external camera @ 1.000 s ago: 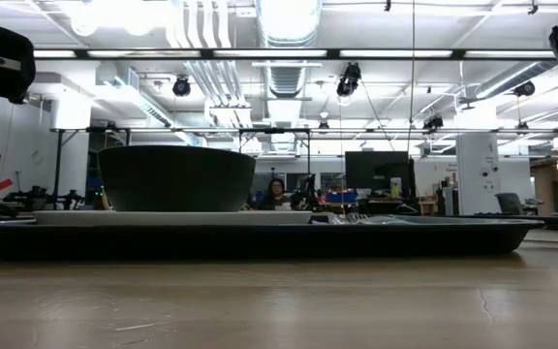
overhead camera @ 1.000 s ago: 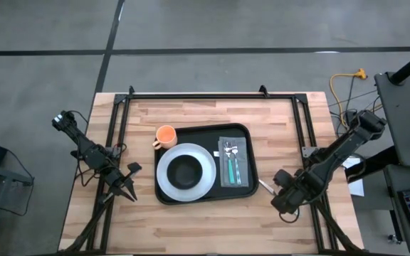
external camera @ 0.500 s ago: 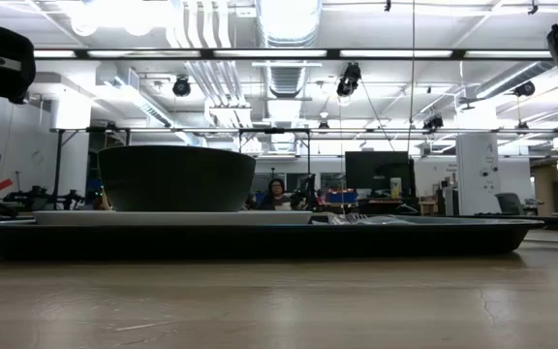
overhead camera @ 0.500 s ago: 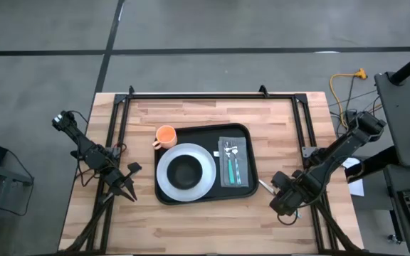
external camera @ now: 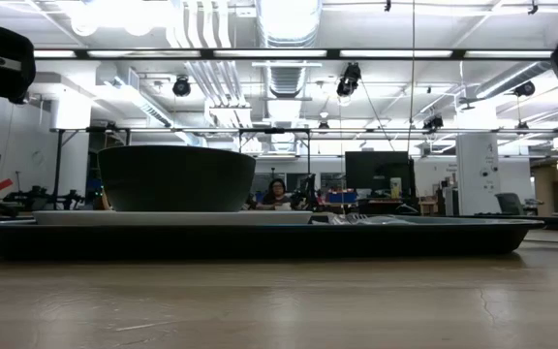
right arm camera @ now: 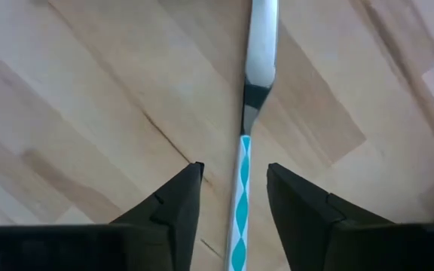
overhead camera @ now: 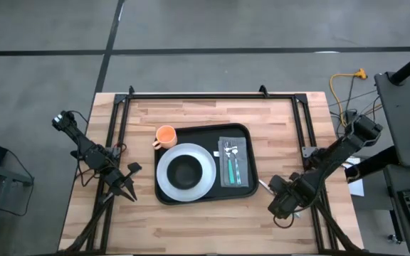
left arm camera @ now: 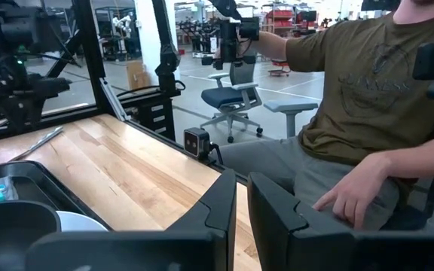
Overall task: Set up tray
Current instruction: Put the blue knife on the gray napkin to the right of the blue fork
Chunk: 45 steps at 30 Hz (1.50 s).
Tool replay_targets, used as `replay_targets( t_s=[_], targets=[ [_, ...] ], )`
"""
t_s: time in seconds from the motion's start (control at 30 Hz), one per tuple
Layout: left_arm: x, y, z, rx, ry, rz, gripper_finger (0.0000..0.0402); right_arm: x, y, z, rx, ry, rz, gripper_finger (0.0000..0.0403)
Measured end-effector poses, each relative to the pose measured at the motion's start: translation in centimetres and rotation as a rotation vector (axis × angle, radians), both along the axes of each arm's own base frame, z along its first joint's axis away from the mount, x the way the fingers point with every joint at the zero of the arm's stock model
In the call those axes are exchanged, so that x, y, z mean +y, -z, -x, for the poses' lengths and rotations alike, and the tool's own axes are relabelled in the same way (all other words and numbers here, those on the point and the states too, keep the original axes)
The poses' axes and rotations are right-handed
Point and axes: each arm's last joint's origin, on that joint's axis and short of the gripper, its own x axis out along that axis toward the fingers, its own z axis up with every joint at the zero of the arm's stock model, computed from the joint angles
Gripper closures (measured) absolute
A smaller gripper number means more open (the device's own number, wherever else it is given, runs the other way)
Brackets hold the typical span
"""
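Observation:
The black tray (overhead camera: 198,135) sits mid-table, seen edge-on in the low view (external camera: 260,240). On it are a white plate (overhead camera: 164,178) carrying a dark bowl (overhead camera: 184,171), an orange cup (overhead camera: 165,135) at its far left corner, and a napkin with cutlery (overhead camera: 232,162). A knife (overhead camera: 264,186) with a teal-patterned handle (right arm camera: 241,188) lies flat on the wood just right of the tray. My right gripper (overhead camera: 280,201) hangs over it, open, one finger on each side of the handle (right arm camera: 234,199), apart from it. My left gripper (overhead camera: 128,190) waits shut at the table's left side (left arm camera: 241,218).
A black frame (overhead camera: 191,94) runs along the table's far edge and down both sides. A seated person (left arm camera: 353,128) is close to the table's near edge, one hand on a knee. Bare wood lies in front of the tray and to its right.
My right gripper has crept toward the table's left and near edge, opening over the knife, and has come down a little. Its fingers stay apart. The tray, the dishes and the left arm have not moved.

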Motion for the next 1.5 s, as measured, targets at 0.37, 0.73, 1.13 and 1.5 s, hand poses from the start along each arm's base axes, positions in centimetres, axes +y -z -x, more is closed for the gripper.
replay_targets(
  t_s=[0.37, 0.73, 1.13, 1.5],
  targets=[
    [0.0, 0.0, 0.0, 0.0, 0.0, 0.0, 0.0383, 1.3, 3.2, -0.3, 0.143, -0.075, 0.046, 0.0244],
    [0.0, 0.0, 0.0, 0.0, 0.0, 0.0, 0.0383, 1.4, 4.6, -0.2, 0.069, -0.102, 0.024, 0.0239],
    [0.0, 0.0, 0.0, 0.0, 0.0, 0.0, 0.0383, -0.5, 5.6, 1.7, -0.025, -0.008, -0.076, 0.0224],
    [0.0, 0.0, 0.0, 0.0, 0.0, 0.0, 0.0383, -1.2, 5.9, 2.4, 0.014, 0.017, -0.044, 0.028]
  ],
)
